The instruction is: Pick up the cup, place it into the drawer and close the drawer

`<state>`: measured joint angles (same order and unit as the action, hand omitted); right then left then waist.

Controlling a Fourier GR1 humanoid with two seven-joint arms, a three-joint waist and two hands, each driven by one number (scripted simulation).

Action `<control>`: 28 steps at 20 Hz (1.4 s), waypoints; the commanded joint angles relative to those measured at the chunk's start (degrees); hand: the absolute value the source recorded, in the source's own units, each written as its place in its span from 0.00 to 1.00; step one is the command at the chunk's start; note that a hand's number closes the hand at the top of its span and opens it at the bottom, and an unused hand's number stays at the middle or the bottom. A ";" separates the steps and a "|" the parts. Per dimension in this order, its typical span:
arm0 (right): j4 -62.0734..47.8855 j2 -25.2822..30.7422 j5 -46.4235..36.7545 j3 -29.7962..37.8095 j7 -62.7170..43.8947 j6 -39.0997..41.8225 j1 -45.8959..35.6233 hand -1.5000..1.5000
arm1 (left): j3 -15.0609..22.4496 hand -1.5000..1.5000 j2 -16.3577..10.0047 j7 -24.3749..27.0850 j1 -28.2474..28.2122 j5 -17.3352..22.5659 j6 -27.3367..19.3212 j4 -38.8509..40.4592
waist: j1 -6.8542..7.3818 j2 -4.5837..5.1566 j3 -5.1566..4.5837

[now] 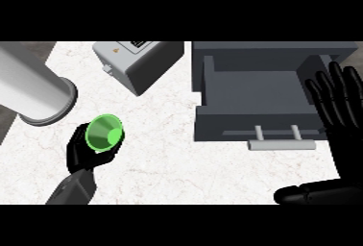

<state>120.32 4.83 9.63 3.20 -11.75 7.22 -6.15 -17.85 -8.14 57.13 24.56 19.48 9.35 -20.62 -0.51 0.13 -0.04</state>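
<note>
The small bright green plastic cup (pixel 104 132) is being held at the left of the view, over the white marbled counter top (pixel 184 166), well apart from the drawer. Its open mouth is being tilted toward the view, so the inside is being shown. It is being gripped by the black left hand (pixel 82 156), whose fingers are being curled round the cup's lower side, with part of the cup being hidden by them. Whether the cup is touching the counter cannot be told. The grey left forearm (pixel 71 192) is being seen coming in from the lower edge. To the right, the dark grey box-shaped drawer (pixel 248 91) is being shown pulled open, with a pale grey bar handle (pixel 281 143) on its front. The black right hand (pixel 344 127) is being held at the drawer's right side, overlapping its right wall in the view, with fingers (pixel 333 91) straight and spread upward and thumb (pixel 305 194) stretched leftward. A large white cylinder (pixel 32 89) is being seen standing upright at the upper left, and a light grey box-shaped appliance (pixel 138 62) is being seen between it and the drawer.
</note>
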 commanded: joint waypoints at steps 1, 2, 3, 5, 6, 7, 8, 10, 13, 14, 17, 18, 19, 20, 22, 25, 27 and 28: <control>-0.42 -0.29 0.28 0.05 2.38 1.16 2.20 0.00 | 0.22 1.00 -0.91 7.03 0.88 -1.40 1.41 2.58 | -0.26 0.11 -0.03; 1.86 -0.27 -0.71 -0.03 1.64 0.25 2.54 0.00 | 1.21 1.00 -1.70 5.13 1.74 -2.23 2.10 1.94 | -0.31 0.07 -0.03; 1.42 0.67 0.86 0.76 0.11 0.89 1.28 0.00 | 1.94 1.00 -1.04 6.39 0.89 -3.09 3.50 3.44 | -0.28 0.10 -0.04; 0.79 -0.78 -0.20 -0.25 3.14 1.09 3.76 0.00 | 4.23 1.00 -2.13 4.83 -2.47 -4.07 8.23 -0.57 | 0.18 -0.08 0.01; -3.54 1.57 0.37 2.60 0.70 0.26 -3.26 0.00 | 4.61 1.00 -2.10 4.70 -2.32 -4.37 8.99 -0.18 | 0.42 0.04 -0.01; -1.80 -0.10 -0.41 0.39 2.02 0.43 0.01 0.00 | 4.99 1.00 -0.99 4.32 -0.81 -4.70 6.71 -0.97 | 0.20 -0.03 0.00; 2.24 -0.80 -2.27 -2.12 -1.69 -1.47 -0.26 0.00 | 5.34 1.00 -1.65 5.18 -3.98 -4.48 7.22 -4.46 | 0.62 -0.25 0.03; 1.30 0.22 -0.89 0.48 -1.34 -1.20 -0.78 0.00 | 5.78 1.00 -0.56 3.01 -3.00 -4.34 3.83 -7.84 | 0.66 -0.27 0.06; -2.14 1.71 1.28 3.15 1.92 1.35 -0.65 0.00 | 6.07 1.00 0.57 4.87 -2.36 -4.46 3.84 -9.22 | 0.45 -0.13 0.05; 3.31 -0.29 -0.01 0.31 -0.22 -0.28 2.87 0.00 | 6.79 1.00 -0.58 2.34 -5.29 -3.37 8.17 -13.65 | 0.80 -0.48 0.09; 2.94 -0.11 -0.71 -0.05 0.88 0.52 4.64 0.00 | 8.36 1.00 -0.70 -0.93 -5.35 -3.00 8.70 -19.86 | 0.95 -0.58 0.14; 1.95 1.40 1.03 2.03 -3.46 -0.85 -1.44 0.00 | 8.55 1.00 -0.75 -0.82 -5.48 -2.89 9.25 -20.14 | 0.92 -0.36 0.07; 3.49 -0.82 -2.37 -1.83 -1.07 -1.04 2.40 0.00 | 9.63 1.00 0.22 -3.17 -4.69 -3.11 7.51 -22.99 | 0.88 -0.45 0.09; 2.87 1.78 1.20 2.27 -2.29 0.39 1.69 0.00 | 10.70 1.00 0.00 -6.25 -3.31 -3.76 5.08 -26.39 | 0.96 -0.56 0.15; 3.15 -0.18 -2.03 -1.25 0.22 0.36 4.01 0.00 | 13.06 1.00 0.15 -9.62 -7.34 -4.07 5.76 -32.51 | 1.03 -0.50 0.12; 3.05 0.63 0.15 0.21 -3.41 -0.63 0.03 0.00 | 15.44 1.00 3.99 -15.10 -8.65 -3.12 2.22 -42.31 | 1.00 -0.45 0.10; -1.63 -0.18 -1.03 0.49 2.53 0.68 1.91 0.00 | 16.00 1.00 4.05 -20.34 -7.09 -2.15 1.24 -46.13 | 0.83 -0.31 0.10; -0.14 -0.81 -1.48 -1.09 1.51 0.38 2.38 0.00 | 16.69 1.00 4.12 -23.49 -8.73 -2.23 -0.60 -50.80 | 0.86 -0.34 0.09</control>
<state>120.35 4.98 8.79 3.43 -11.61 7.28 -5.15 -3.38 -5.56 40.89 16.96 16.85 11.74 -61.48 0.58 -0.28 0.07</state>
